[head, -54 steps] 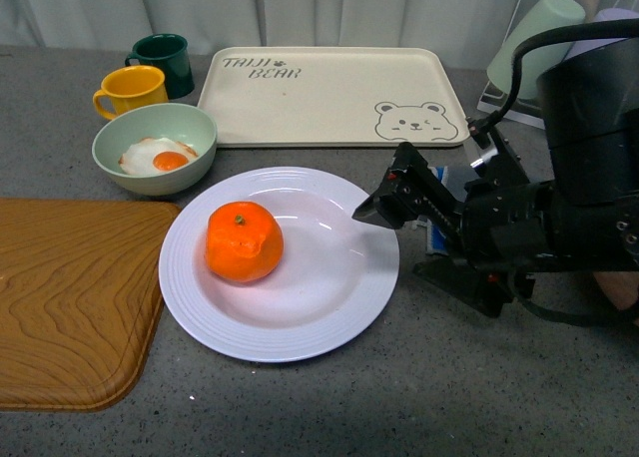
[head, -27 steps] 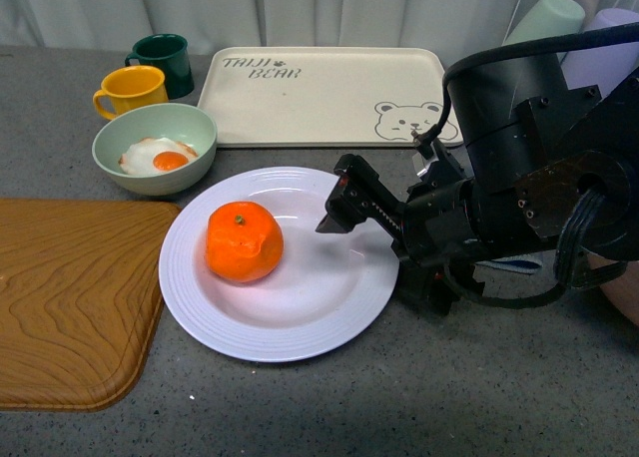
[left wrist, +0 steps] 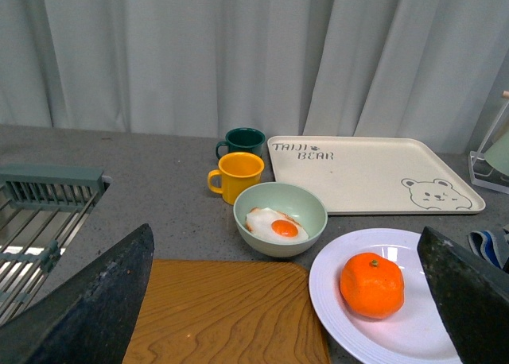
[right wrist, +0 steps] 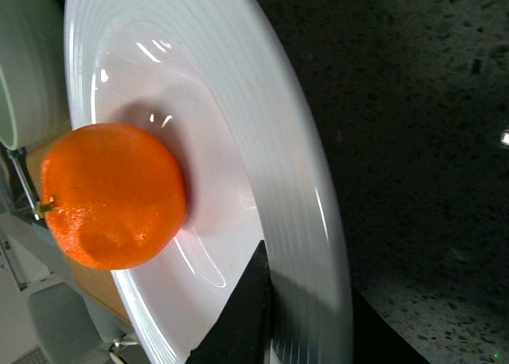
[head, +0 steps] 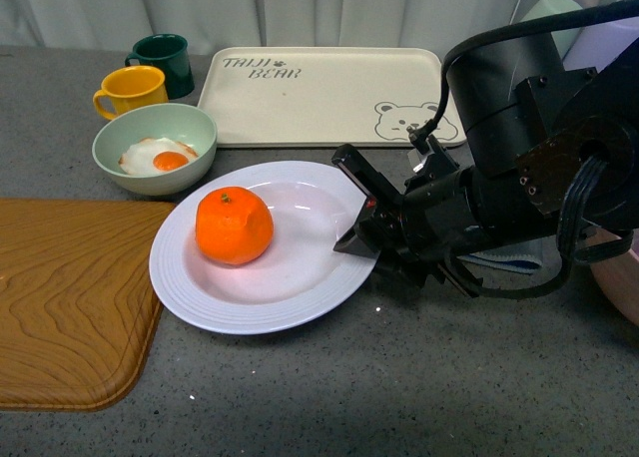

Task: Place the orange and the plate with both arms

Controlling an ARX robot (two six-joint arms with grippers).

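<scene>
Step in hand: securing the plate (head: pixel 300 302) on the counter (head: pixel 419 377).

Right gripper (head: pixel 351 239) is at the plate's 3 o'clock rim. One finger lies over the rim, the other seemingly under it. The rim is pinched between them.

Orange (head: pixel 234 227) sits in the well toward 9 o'clock.

Left gripper (left wrist: pixel 285 230) gapes wide, holding nothing.

Next likely calls for keeping the rim pinched and a level lift, else the orange rolls.

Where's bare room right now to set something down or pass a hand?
Bare: the cream rectangular bear tray behind the white round plate, the brown wooden board left of it, grey counter in front. Crowded: pale green bowl by the plate, right hand at its rim.
</scene>
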